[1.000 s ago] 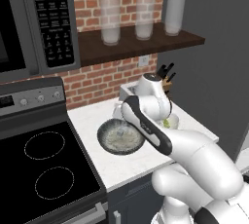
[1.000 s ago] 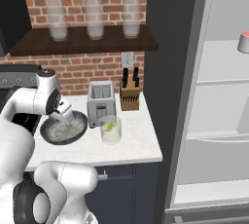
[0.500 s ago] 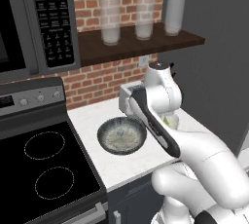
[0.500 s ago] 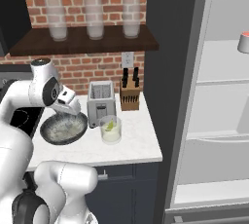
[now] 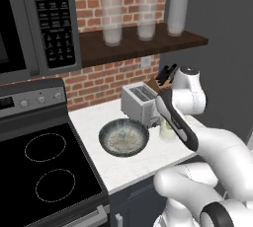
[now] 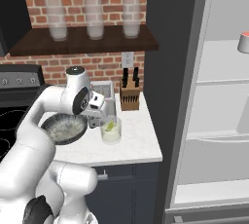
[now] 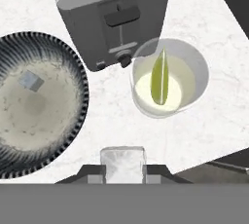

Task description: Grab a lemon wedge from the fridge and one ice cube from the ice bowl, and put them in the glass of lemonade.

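My gripper [image 7: 122, 170] is shut on a pale ice cube [image 7: 122, 161], held above the white counter. It hangs between the ice bowl [image 7: 80, 96] and the glass of lemonade [image 7: 194, 89]. A yellow-green lemon wedge [image 7: 158, 79] stands in the glass's pale liquid. Another ice cube [image 7: 31, 81] lies in the speckled bowl. From the right base, my hand [image 6: 99, 113] hovers just left of and above the glass [image 6: 111, 133], with the bowl [image 6: 52, 131] behind the arm. The fridge [image 6: 168, 72] stands open at the right, white shelves showing.
A silver toaster [image 7: 112, 13] stands right behind the glass and bowl, with a knife block [image 6: 129, 96] beside it. The stove [image 5: 44, 171] lies left of the counter. A shelf [image 5: 133, 43] with tall glasses hangs above. The counter's front edge [image 6: 121, 157] is close to the glass.
My hand has risen from the ice bowl and swung right toward the glass, carrying the ice cube. Bowl and glass have not moved.
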